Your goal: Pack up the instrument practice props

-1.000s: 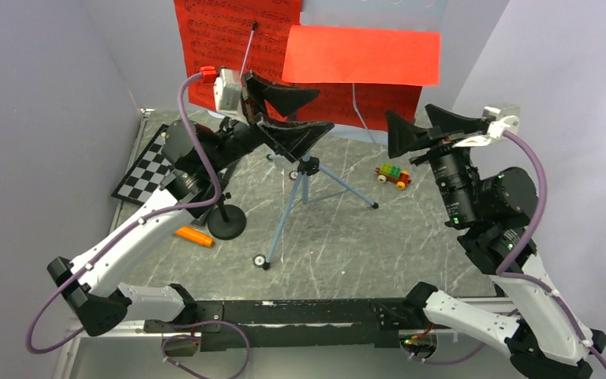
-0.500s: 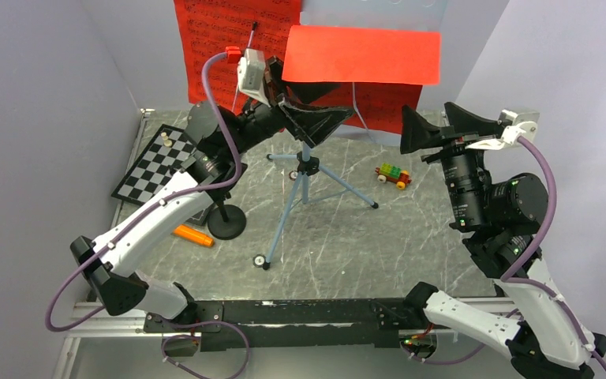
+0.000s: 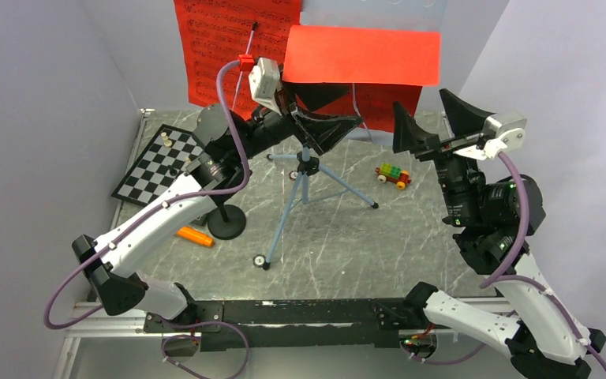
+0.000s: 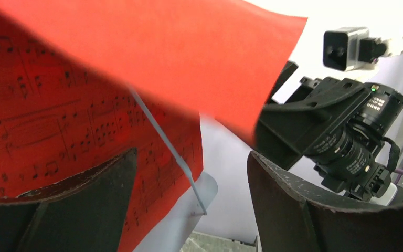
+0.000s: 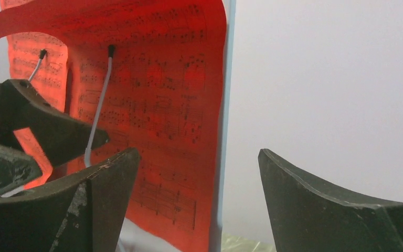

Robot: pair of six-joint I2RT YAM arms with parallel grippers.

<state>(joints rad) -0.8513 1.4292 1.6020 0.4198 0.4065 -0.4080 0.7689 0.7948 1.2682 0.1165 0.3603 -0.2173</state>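
Observation:
The light-blue tripod music stand [image 3: 304,185] stands mid-table, its desk [image 3: 379,12] at the back carrying red music sheets [image 3: 229,39]. One red sheet [image 3: 361,54] droops forward. My left gripper [image 3: 323,110] is open just under that drooping sheet [image 4: 136,58], holding nothing. My right gripper [image 3: 434,122] is open to the right of the sheets, facing the desk's edge [image 5: 223,131] and the printed sheets [image 5: 157,105]. The orange microphone [image 3: 193,236] lies beside the black round-base mic stand [image 3: 226,223].
A chessboard [image 3: 156,166] with pieces lies at the left rear. A small brick toy car [image 3: 392,175] sits right of the tripod legs. Grey walls close in on both sides. A thin wire clip [image 4: 170,152] crosses the sheets.
My left gripper has moved right, from above the tripod head to under the drooping red sheet. The right gripper has lifted and turned slightly towards the sheets.

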